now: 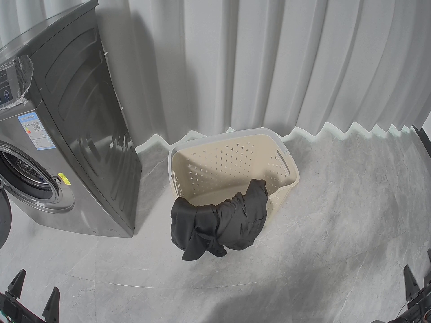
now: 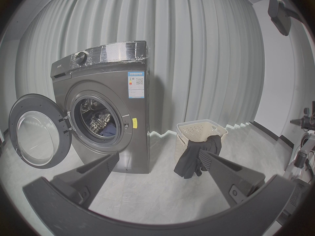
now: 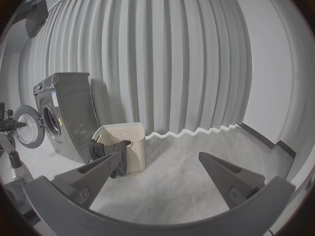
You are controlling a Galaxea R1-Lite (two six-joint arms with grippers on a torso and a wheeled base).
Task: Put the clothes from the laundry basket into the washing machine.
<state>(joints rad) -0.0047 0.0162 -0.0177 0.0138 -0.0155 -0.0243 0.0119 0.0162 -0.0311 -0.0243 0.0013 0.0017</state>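
A cream laundry basket (image 1: 280,151) stands on the floor before the curtain. A black garment (image 1: 220,223) hangs over its near rim, partly down the outside; the same garment (image 2: 193,158) (image 3: 108,153) drapes the basket (image 2: 200,130) (image 3: 126,135) in both wrist views. To the left stands the grey washing machine (image 1: 85,126) (image 2: 108,108) (image 3: 70,112), its round door (image 2: 37,131) swung open, with some cloth inside the drum (image 2: 98,120). My left gripper (image 1: 35,290) (image 2: 159,156) is open at the lower left, well short of the basket. My right gripper (image 3: 159,156) is open and empty at the lower right.
A white pleated curtain (image 1: 269,50) closes off the back. The grey marble floor (image 1: 341,211) lies bare around the basket and to the right. A dark skirting edge (image 1: 422,137) runs at the far right.
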